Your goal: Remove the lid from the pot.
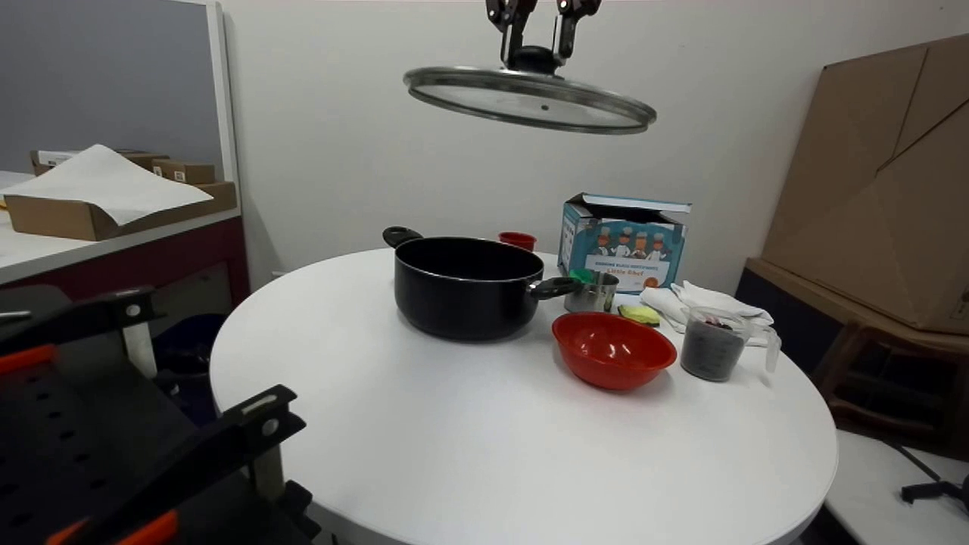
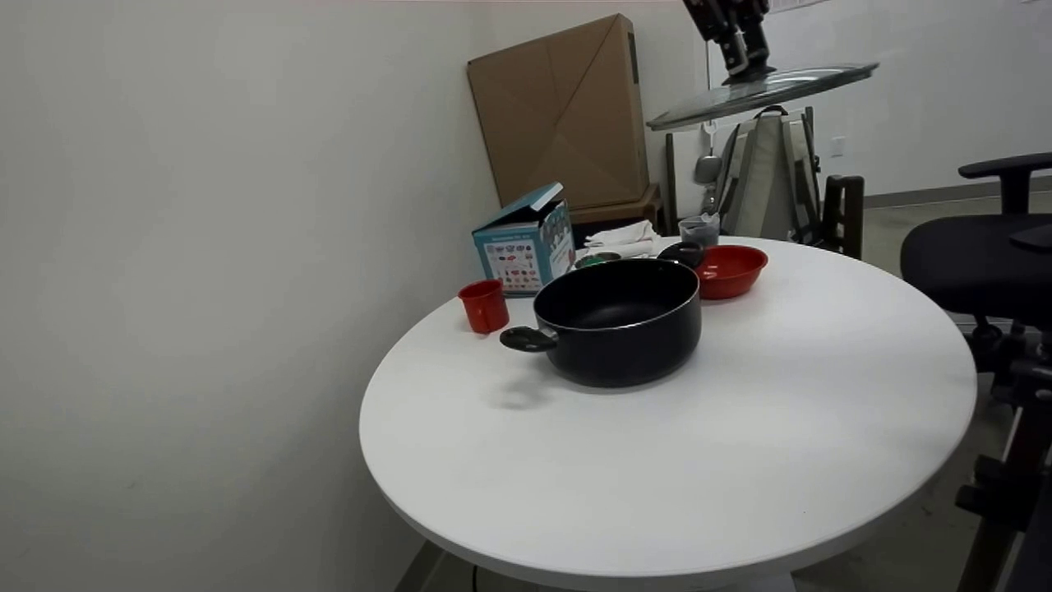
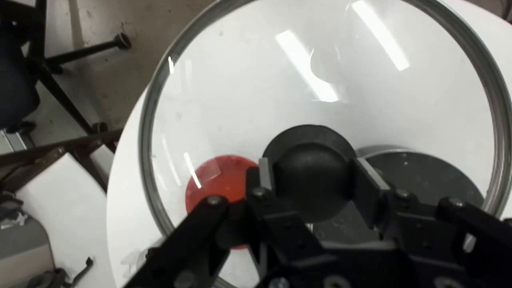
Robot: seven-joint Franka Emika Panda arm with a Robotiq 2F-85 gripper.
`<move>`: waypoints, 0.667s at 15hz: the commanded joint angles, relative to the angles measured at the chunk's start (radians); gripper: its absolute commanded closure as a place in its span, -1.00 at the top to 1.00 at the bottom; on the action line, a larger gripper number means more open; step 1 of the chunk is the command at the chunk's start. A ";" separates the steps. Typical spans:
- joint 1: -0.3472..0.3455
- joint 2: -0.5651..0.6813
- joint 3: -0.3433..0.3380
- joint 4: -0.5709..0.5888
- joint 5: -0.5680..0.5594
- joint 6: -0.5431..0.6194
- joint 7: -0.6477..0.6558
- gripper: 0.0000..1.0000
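Observation:
The round glass lid (image 1: 484,104) with metal rim and black knob hangs in the air, high above the table and apart from the pot, slightly tilted. It also shows in an exterior view (image 2: 764,97) and large in the wrist view (image 3: 248,88). My gripper (image 1: 534,57) is shut on the lid's knob, one finger on each side; this shows in the wrist view (image 3: 314,176) and in an exterior view (image 2: 746,62). The black pot (image 1: 465,303) stands open and upright on the table, its two handles visible, also in an exterior view (image 2: 625,353).
On the round white table (image 1: 394,446), a red bowl (image 1: 615,354) stands beside the pot. A metal cup (image 1: 594,295), sponge (image 1: 640,313), clear measuring cup (image 1: 711,348), white cloth (image 1: 711,299), blue box (image 1: 624,246) and red cup (image 2: 484,306) are near it. A wall is behind.

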State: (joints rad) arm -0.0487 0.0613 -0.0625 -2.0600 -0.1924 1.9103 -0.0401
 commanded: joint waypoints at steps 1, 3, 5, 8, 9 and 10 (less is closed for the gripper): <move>-0.016 -0.103 -0.013 -0.170 -0.047 0.022 0.032 -0.50; -0.021 -0.119 -0.015 -0.239 -0.065 0.031 0.041 -0.50; -0.021 -0.119 -0.011 -0.299 -0.083 0.055 0.054 -0.50; -0.013 -0.092 -0.003 -0.370 -0.109 0.125 0.071 -0.50; -0.011 -0.075 0.000 -0.385 -0.118 0.157 0.071 -0.50; -0.009 -0.053 0.002 -0.392 -0.127 0.182 0.076 -0.50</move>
State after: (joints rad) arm -0.0662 0.0010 -0.0702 -2.4052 -0.2739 2.0289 0.0040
